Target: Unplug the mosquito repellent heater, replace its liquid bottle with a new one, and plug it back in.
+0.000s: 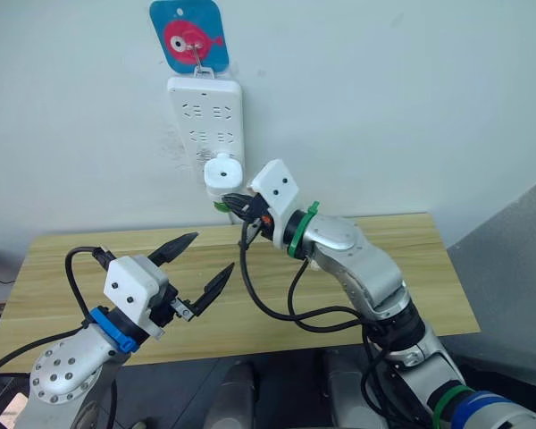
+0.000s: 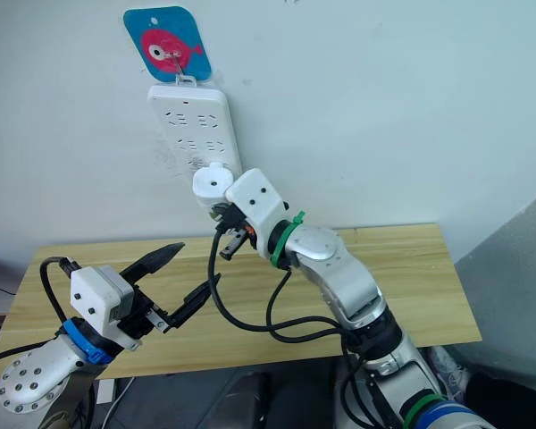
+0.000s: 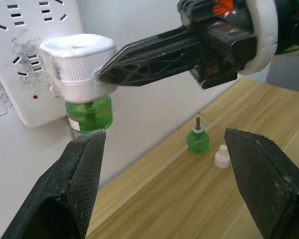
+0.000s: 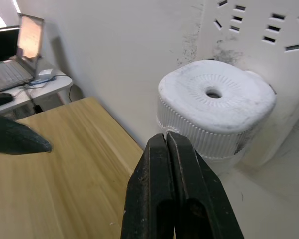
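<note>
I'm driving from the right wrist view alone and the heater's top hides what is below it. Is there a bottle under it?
Observer: Yes. A green bottle hangs under the heater, which sits on the power strip.
Operator: Is there a spare one anywhere?
Observer: A second green bottle stands upright on the table, with a white cap beside it.
Operator: And the left gripper?
Observer: The left gripper hovers above the table's near side, jaws open and empty.
</note>
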### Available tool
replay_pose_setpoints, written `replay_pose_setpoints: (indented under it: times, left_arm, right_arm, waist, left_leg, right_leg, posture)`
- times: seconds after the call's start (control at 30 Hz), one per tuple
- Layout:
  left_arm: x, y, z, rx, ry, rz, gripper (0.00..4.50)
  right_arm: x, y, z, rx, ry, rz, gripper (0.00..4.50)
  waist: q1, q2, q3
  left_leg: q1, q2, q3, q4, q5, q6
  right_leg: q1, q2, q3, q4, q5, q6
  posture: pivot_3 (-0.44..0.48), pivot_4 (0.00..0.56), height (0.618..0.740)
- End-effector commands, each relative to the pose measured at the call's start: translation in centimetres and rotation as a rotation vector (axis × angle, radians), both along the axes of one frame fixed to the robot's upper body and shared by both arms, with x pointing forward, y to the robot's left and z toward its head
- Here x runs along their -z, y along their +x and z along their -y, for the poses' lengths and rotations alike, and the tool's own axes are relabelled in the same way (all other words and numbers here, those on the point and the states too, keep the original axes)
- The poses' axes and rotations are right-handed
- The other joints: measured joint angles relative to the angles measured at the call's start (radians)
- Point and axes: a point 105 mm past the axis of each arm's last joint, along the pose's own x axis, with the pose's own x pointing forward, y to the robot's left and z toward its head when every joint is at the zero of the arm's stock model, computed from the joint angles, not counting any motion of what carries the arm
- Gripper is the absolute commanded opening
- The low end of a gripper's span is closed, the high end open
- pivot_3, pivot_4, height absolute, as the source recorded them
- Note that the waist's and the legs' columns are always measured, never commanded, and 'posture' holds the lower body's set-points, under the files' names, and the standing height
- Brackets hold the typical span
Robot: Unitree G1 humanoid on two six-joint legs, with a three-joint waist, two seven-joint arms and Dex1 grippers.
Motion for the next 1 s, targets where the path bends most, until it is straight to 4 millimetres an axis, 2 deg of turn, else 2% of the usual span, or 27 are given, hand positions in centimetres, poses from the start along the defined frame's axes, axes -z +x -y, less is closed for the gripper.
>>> replay_pose_setpoints:
  times: [0.03,0.13,0.23,0.27,0.3,0.47,0.53,0.67,0.8,0.9,1.0]
  left_arm:
    - [-0.5,-0.1,0.1,0.006,0.009,0.034,3.96]
    - [-0.6,0.0,-0.1,-0.006,0.003,0.039,3.96]
    - [-0.9,0.1,-0.6,-0.022,-0.037,0.032,4.44]
    - [-0.9,0.0,-0.8,-0.023,-0.043,0.029,4.50]
    - [-0.9,0.1,-1.1,-0.031,-0.045,0.024,4.50]
    - [1.0,1.1,-5.0,-0.096,0.063,-0.061,4.50]
    - [2.2,1.5,-6.4,-0.095,0.136,-0.131,4.50]
    - [2.9,2.4,-10.2,-0.182,0.270,-0.180,4.50]
    - [3.7,2.4,-12.6,-0.252,0.392,-0.211,4.50]
    - [4.0,2.1,-13.0,-0.235,0.426,-0.214,4.50]
    - [4.2,2.1,-13.5,-0.236,0.407,-0.224,4.50]
  right_arm:
    - [-1.2,-2.2,0.0,-0.110,0.018,0.060,0.06]
    - [-1.2,-2.4,0.6,-0.118,0.008,0.071,0.06]
    - [-1.3,-2.4,2.1,-0.102,-0.033,0.128,0.00]
    - [-1.3,-2.4,2.9,-0.090,-0.048,0.140,0.40]
    - [-1.1,-2.5,3.8,-0.090,-0.078,0.157,0.54]
    - [1.3,-3.0,9.8,-0.061,-0.289,0.197,2.29]
    - [2.1,-2.9,11.9,-0.040,-0.348,0.171,3.02]
    - [4.6,-3.3,17.4,-0.014,-0.529,0.109,4.46]
    - [5.2,-2.3,22.1,0.074,-0.603,0.104,4.49]
    - [4.9,-1.9,23.7,0.089,-0.604,0.096,4.49]
    - [4.6,-1.6,24.4,0.080,-0.600,0.084,4.49]
  waist:
    - [0.000,0.000,0.000]
    - [0.000,0.000,0.000]
    - [0.001,-0.001,-0.001]
    - [0.001,-0.001,-0.001]
    - [0.003,-0.001,-0.002]
    - [0.027,-0.002,-0.019]
    - [0.028,-0.002,-0.027]
    - [0.033,-0.003,-0.049]
    - [0.038,-0.006,-0.059]
    - [0.038,-0.006,-0.062]
    - [0.041,-0.006,-0.069]
  left_leg:
    - [0.000,0.000,0.000,0.000,0.000,0.000]
    - [0.000,0.000,0.000,0.000,0.000,0.000]
    - [0.000,0.000,0.000,0.000,0.000,0.000]
    - [0.000,0.000,0.000,0.000,0.000,0.000]
    - [0.000,0.000,0.000,0.000,0.000,0.000]
    - [0.000,-0.001,0.000,0.000,0.000,0.000]
    - [0.001,-0.001,0.001,0.000,0.000,0.000]
    - [0.001,-0.001,0.002,0.000,0.000,0.000]
    - [0.004,-0.001,0.003,0.000,0.000,0.001]
    - [0.013,0.000,0.004,-0.001,-0.001,0.002]
    - [0.017,0.001,0.004,-0.002,-0.002,0.002]
  right_leg:
    - [0.000,0.000,0.000,0.000,0.000,0.000]
    - [0.000,0.000,0.000,0.000,0.000,0.000]
    - [0.000,0.000,0.000,0.000,0.000,0.000]
    - [0.000,0.000,0.000,0.000,0.000,0.000]
    - [0.000,0.000,0.000,0.000,0.000,0.000]
    - [0.001,-0.001,0.000,-0.001,0.000,0.000]
    - [0.002,0.000,0.000,-0.001,0.000,0.000]
    - [0.003,0.000,0.000,-0.002,0.000,0.000]
    - [0.008,0.000,0.000,-0.003,0.000,0.000]
    - [0.015,-0.001,0.001,-0.004,0.000,0.000]
    - [0.019,0.000,0.000,-0.004,-0.002,0.000]
  posture:
    - [-0.030,0.225,0.740]
    - [-0.023,0.219,0.740]
    - [-0.011,0.210,0.740]
    - [-0.006,0.206,0.740]
    - [0.002,0.198,0.740]
    - [0.032,0.162,0.740]
    - [0.047,0.147,0.740]
    - [0.058,0.130,0.740]
    - [0.069,0.118,0.740]
    - [0.070,0.114,0.740]
    - [0.073,0.109,0.740]
